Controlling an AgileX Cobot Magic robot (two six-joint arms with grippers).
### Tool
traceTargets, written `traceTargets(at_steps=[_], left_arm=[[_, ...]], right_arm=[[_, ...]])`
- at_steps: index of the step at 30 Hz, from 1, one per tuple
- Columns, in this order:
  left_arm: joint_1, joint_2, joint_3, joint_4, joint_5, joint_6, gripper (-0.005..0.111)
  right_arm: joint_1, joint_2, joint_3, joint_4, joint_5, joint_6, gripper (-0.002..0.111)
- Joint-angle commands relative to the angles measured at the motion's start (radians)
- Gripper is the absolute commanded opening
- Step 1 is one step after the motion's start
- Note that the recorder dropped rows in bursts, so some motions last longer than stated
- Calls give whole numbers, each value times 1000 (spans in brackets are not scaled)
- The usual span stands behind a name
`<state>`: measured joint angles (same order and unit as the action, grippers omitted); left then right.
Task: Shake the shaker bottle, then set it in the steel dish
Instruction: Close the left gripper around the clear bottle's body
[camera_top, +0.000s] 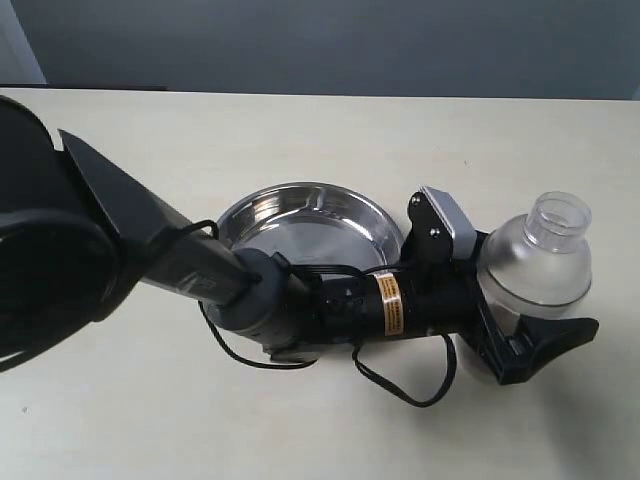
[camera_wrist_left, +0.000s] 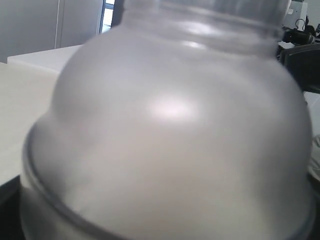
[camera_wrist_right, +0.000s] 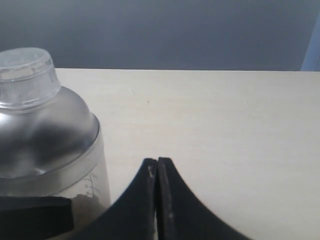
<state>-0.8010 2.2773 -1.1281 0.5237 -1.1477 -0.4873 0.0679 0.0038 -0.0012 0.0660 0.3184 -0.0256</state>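
Open around the shaker bottle's lower body, the left gripper is reaching across from the left side, its matte black jaws flanking the frosted plastic. The bottle is sitting to the right of the steel dish, outside it and apart from its rim. Its domed shoulder is looking milky and smooth, and a small clear cylindrical cap is topping it. In the right wrist view, brown granules are showing low inside the clear wall, beside faint printed markings too small to read. The dish is shining, round and shallow, with a low rolled rim, and the arm's dark wrist is covering its near edge. A black cable is looping loosely over the pale, matte surface under the arm. The jaws are hiding the bottle's base, so I am not able to tell whether it is touching the surface or hanging above it. The left wrist view is giving only a blurred frosted dome, filling the frame. The right gripper is showing only in its own wrist view, its two tapered black jaws pressing flat together on nothing, near the bottle.
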Motion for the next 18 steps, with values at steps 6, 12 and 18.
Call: traceTargets(at_steps=[6, 12, 18], left_arm=[[-7, -13, -4, 21, 64, -80, 102], [-10, -30, -4, 54, 127, -112, 102], [-10, -30, -4, 54, 127, -112, 102]], right_arm=[[4, -4, 1, -1, -14, 0, -1], [4, -4, 1, -1, -14, 0, -1], [4, -4, 1, -1, -14, 0, -1]])
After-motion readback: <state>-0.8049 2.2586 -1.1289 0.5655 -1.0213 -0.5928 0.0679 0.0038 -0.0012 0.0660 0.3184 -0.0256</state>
